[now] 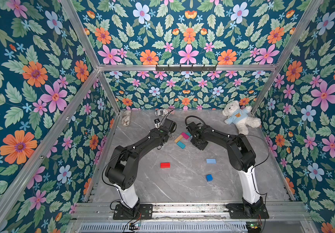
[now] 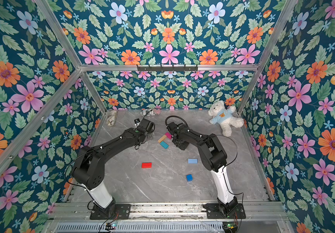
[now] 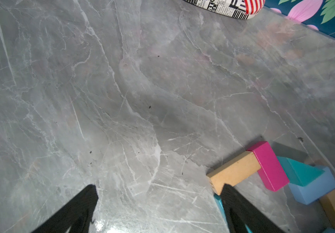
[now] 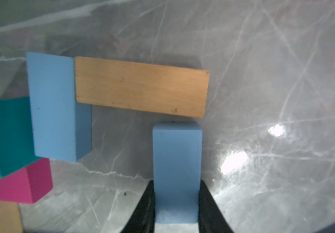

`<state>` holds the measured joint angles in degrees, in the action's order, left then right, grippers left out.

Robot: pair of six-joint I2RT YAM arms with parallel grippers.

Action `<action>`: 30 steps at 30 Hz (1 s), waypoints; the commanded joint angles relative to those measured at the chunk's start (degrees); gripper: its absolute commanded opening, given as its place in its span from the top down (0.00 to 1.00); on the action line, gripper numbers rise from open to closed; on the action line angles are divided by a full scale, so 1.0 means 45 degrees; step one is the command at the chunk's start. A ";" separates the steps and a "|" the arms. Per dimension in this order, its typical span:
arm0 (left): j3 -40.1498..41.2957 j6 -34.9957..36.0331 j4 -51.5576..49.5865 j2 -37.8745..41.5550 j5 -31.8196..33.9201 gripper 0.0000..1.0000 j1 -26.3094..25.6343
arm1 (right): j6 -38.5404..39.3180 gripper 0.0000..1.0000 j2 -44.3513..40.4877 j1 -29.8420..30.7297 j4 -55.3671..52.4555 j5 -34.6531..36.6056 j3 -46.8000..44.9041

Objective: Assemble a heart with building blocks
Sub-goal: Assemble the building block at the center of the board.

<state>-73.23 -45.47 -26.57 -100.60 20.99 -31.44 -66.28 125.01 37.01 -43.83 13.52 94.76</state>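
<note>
Your jaws stand spread wide over the grey surface (image 3: pixel 122 100). Outside the gap, at one jaw's tip, lies a tan block (image 3: pixel 234 174); a magenta block (image 3: pixel 268 166) butts its far end, with a teal triangle (image 3: pixel 301 171) and a light blue block (image 3: pixel 313 187) beyond.

Saw a white teddy bear (image 1: pixel 239 119) in a pale blue jumper well beyond the right claw (image 4: pixel 176 184), out to its right. Noted a newsprint-patterned shoe (image 3: pixel 233 8) well ahead of the left claw (image 3: pixel 158 187), by the floral back wall (image 1: pixel 182 90), and a pale mottled object (image 1: pixel 126 118) farther to its left.
</note>
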 commanded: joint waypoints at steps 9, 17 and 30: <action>-0.0132 0.0154 0.0122 -0.0139 -0.0039 0.01 0.0073 | -0.0154 1.00 0.0207 -0.0113 -0.0203 -0.0011 0.0036; -0.0133 0.0125 0.0123 -0.0204 -0.0112 0.01 0.0112 | -0.0151 1.00 0.0357 -0.0110 -0.0321 -0.0220 0.0156; -0.0045 0.0151 0.0103 -0.0072 -0.0114 0.00 0.0151 | -0.0362 0.75 0.0366 -0.0187 -0.0680 -0.0561 -0.0045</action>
<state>-73.52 -45.01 -25.74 -101.34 20.23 -30.89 -66.35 125.80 36.42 -44.45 12.69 95.48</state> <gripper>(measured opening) 0.995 0.316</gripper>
